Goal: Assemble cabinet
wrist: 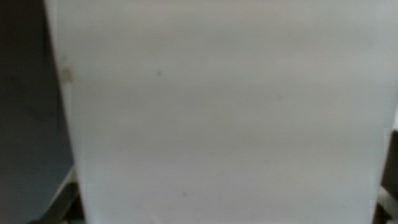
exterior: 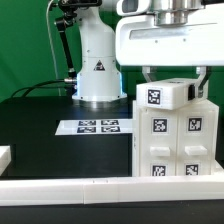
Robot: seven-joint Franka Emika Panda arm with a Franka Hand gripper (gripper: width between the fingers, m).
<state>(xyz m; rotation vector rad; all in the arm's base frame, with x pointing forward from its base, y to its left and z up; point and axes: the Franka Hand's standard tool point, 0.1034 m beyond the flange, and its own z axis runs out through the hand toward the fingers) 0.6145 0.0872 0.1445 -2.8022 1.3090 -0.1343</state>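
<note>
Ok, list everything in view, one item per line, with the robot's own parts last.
cabinet: one, white with black-and-white tags, standing at the exterior view's right; in the wrist view its white surface fills most of the frame.
marker board: one, white with several tags, flat on the table's middle.
white rail: one, along the table's near edge.
table: one, black.
green backdrop: one, behind the scene.
robot base: one, white, at the table's back.
gripper: one, white body with dark jaws, closed on the cabinet's top piece.

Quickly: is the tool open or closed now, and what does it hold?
Tool: closed on the top slab of the cabinet.
</note>
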